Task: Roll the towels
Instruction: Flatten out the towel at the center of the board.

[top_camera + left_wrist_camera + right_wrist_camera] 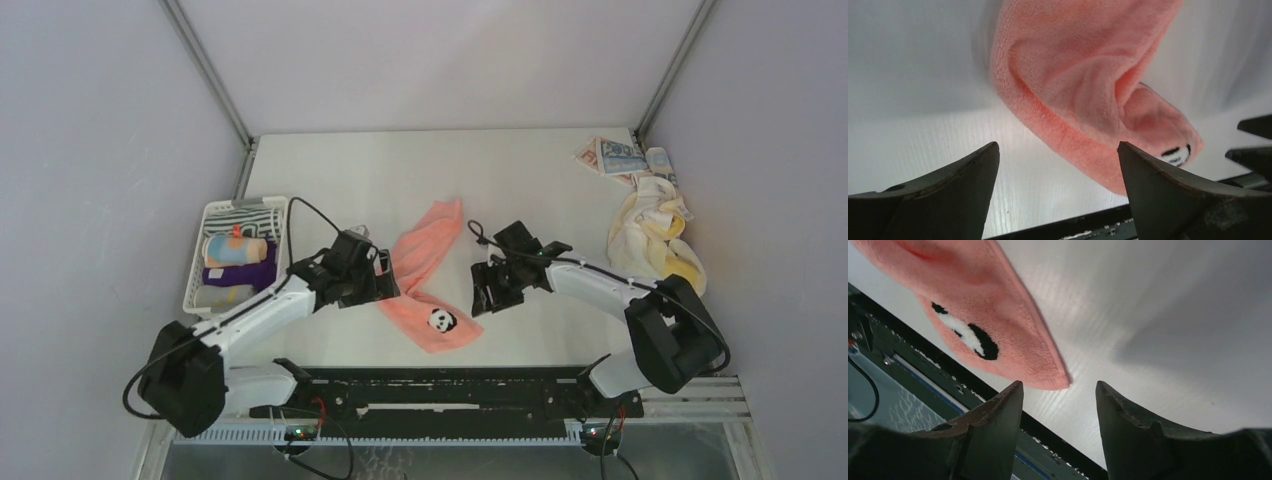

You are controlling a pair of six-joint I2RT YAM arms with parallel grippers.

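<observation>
Left gripper [1058,150] and right gripper [1059,387], jaws parted and empty, flank the salmon-pink towel [428,262], which lies crumpled diagonally at mid-worktop [520,180] by the near edge. Step in hand, apparently: straightening before rolling. Next, each must pinch a near corner and pull flat.

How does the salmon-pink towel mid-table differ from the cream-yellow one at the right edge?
The salmon-pink towel lies stretched in a long strip; the cream-yellow towel sits crumpled in a heap. The pink one bears a panda patch at its near end; the yellow one shows none. Both lie unrolled on the table, ungrasped.
</observation>
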